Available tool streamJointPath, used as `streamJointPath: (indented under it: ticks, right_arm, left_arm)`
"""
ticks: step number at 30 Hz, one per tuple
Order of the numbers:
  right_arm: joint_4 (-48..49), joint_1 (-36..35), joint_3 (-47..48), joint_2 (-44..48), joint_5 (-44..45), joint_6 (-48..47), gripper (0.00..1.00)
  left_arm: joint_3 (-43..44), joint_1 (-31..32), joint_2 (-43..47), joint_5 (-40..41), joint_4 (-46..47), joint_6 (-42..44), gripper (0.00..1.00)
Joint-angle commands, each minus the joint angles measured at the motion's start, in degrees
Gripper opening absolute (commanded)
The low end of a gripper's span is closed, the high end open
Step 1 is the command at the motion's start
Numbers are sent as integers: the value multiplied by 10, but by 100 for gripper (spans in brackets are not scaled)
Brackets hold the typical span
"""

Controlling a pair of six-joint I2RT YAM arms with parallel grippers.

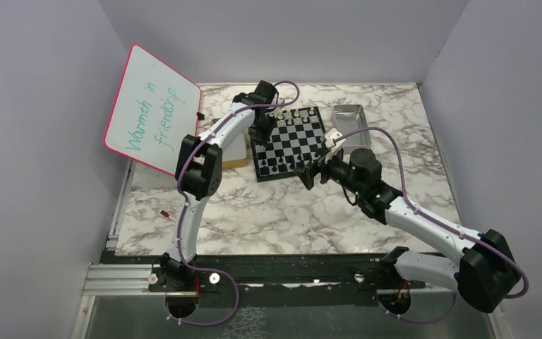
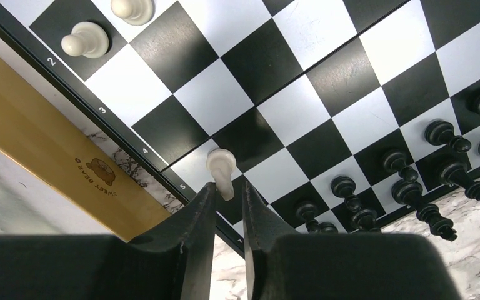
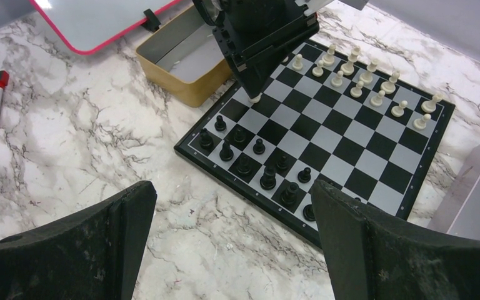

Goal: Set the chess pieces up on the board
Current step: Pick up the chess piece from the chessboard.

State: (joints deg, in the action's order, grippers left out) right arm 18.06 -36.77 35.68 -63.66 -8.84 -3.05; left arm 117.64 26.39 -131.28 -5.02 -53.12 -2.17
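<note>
Pale pawn [image 2: 220, 170] sits at the board's [image 2: 325, 31] numbered edge, its top between the left hand's [image 2: 228, 185] narrow fingertips; whether it is gripped, I cannot tell. Black pieces [image 2: 406, 187] stand nearby. Right hand [image 3: 232, 190] hangs spread wide over the desk [image 3: 69, 156].

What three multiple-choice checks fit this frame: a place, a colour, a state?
1. The left gripper hangs over the board at: A) its edge by the tan box; B) its centre; C) its opposite edge.
2. The pieces on the rows nearest the arm bases are: A) pale; B) black; C) mixed.
3. The right gripper is: A) shut on a piece; B) shut, empty; C) open, empty.
1A, the right wrist view shows it above that edge; 2B, only black ones stand there; 3C, its jaws stand wide with nothing between.
</note>
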Motion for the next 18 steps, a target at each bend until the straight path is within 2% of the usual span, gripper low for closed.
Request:
streamJointPath:
  ticks: [1, 10, 18]
  right_arm:
    - [5, -3, -8, 11, 5, -8, 100]
    - [6, -4, -10, 12, 3, -8, 100]
    - [8, -3, -11, 9, 0, -9, 100]
  left_arm:
    - [14, 6, 6, 20, 7, -4, 20]
    - [11, 10, 15, 35, 11, -5, 6]
    - [19, 11, 35, 20, 22, -11, 5]
